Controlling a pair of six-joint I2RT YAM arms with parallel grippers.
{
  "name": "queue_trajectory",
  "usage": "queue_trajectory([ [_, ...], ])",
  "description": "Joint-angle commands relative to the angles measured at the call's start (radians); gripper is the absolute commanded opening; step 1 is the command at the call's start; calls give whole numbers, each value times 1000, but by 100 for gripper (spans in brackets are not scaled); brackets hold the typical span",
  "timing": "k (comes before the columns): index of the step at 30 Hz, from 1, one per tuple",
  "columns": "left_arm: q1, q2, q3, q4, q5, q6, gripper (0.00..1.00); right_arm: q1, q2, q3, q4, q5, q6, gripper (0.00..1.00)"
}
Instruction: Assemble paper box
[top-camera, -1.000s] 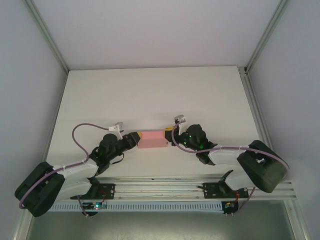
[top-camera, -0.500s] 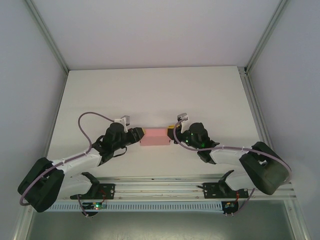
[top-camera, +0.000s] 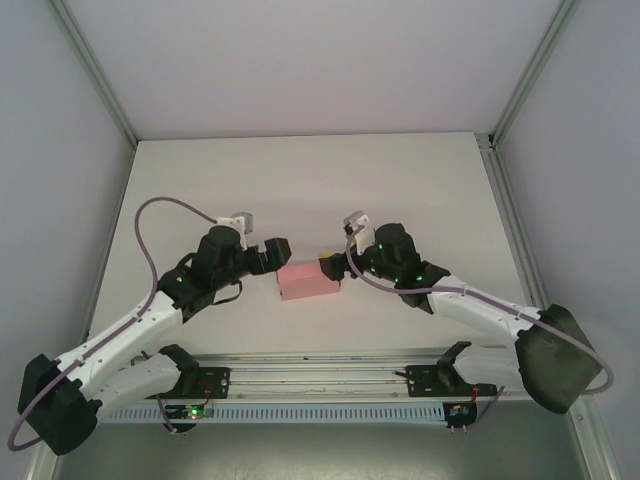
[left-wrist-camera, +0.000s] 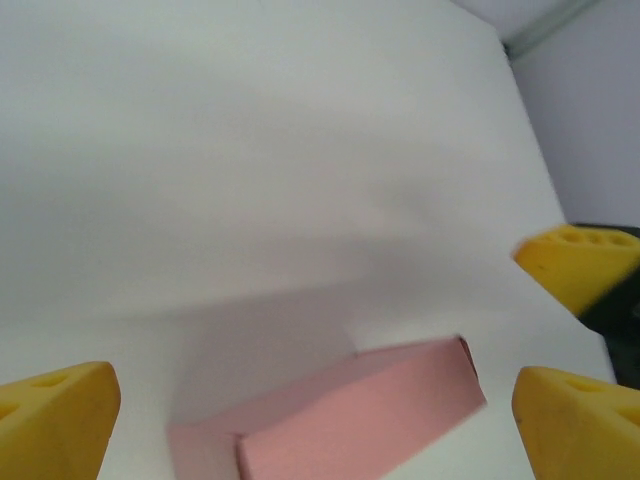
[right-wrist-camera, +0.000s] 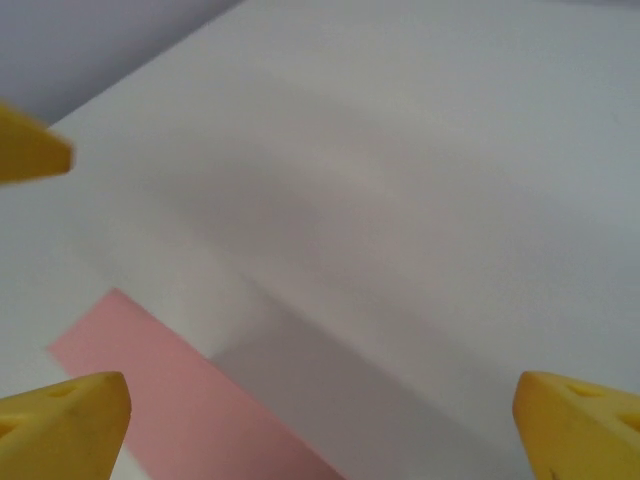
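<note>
The left gripper's yellow wedge-shaped fingers (left-wrist-camera: 55, 415) stand wide apart, one at each side of the left wrist view, and hold nothing. The right gripper's yellow fingers (right-wrist-camera: 60, 420) are spread just as wide and are equally empty.

Between the two lies the small pink rectangular paper box (top-camera: 308, 280). It rests flat on the white table (top-camera: 300, 180), with both grippers raised well above it, near its two ends. No finger presses on the card.

The box looks closed on every face that shows, with no flap standing loose, so the folding seems done. Whether the hidden end flaps are fully tucked cannot be told. What appears left is some more handling of the box.

The box sits toward the near middle of the table, well apart from the far edge and the aluminium corner posts (top-camera: 100, 85). The tabletop lies open beyond it and to both sides, while the mounting rail (top-camera: 320, 380) bounds the near edge.
</note>
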Motion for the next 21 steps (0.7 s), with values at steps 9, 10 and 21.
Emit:
queue_trajectory([
  [9,83,118,164,-479,-453,-44,100,89,272,431,-760,-290,-1059,98],
  [10,87,113,151,-474,-453,-48,100,90,311,472,-798,-288,-1079,98],
  [21,121,80,62,-501,-423,-66,100,127,546,643,-827,-31,-1035,82],
])
